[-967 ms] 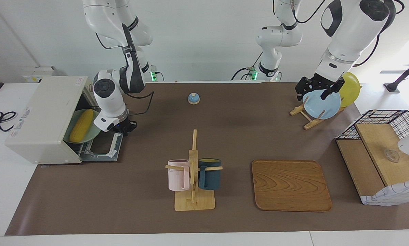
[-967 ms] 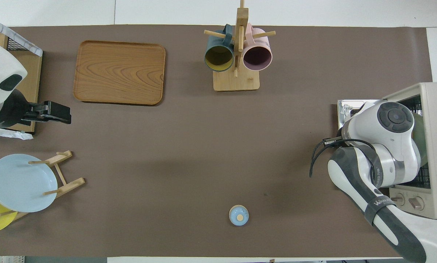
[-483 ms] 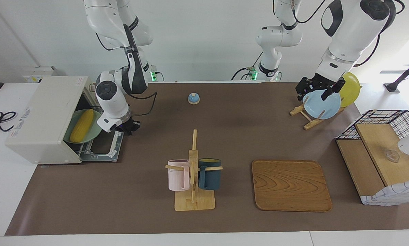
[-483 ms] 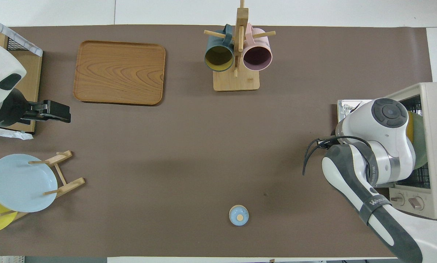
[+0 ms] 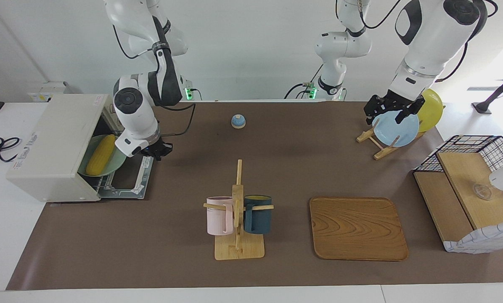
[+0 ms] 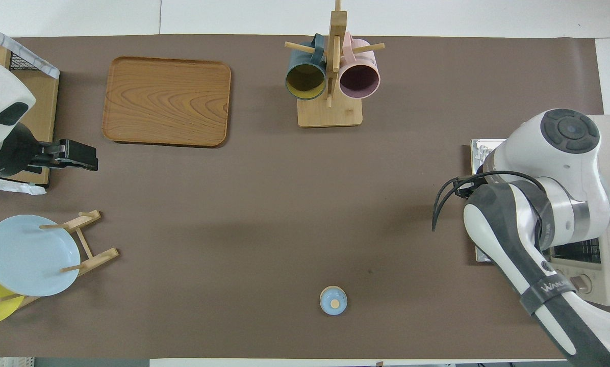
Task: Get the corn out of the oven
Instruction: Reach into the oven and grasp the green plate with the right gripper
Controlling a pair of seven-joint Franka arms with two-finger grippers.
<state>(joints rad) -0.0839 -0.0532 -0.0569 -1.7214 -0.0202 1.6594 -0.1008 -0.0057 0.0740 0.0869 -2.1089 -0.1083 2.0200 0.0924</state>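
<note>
The off-white oven (image 5: 54,143) stands at the right arm's end of the table with its door (image 5: 127,183) dropped open onto the mat. The yellow corn (image 5: 100,154) lies on a pale green plate (image 5: 117,162) on the rack just inside the opening. My right gripper (image 5: 156,150) hangs over the door's outer edge, beside the opening and apart from the corn. In the overhead view the right arm's wrist (image 6: 565,153) hides the corn and the opening. My left gripper (image 5: 389,110) is open and empty, raised by the plate rack.
A blue bell (image 5: 238,121) sits mid-table near the robots. A mug rack (image 5: 238,210) with a pink and a dark blue mug and a wooden tray (image 5: 358,228) lie farther out. A blue plate (image 5: 396,130), a yellow plate (image 5: 431,109) and a wire shelf (image 5: 470,189) are at the left arm's end.
My right gripper has risen and drawn slightly away from the oven opening, toward the table's middle. The corn and plate have not moved. The left arm stays put.
</note>
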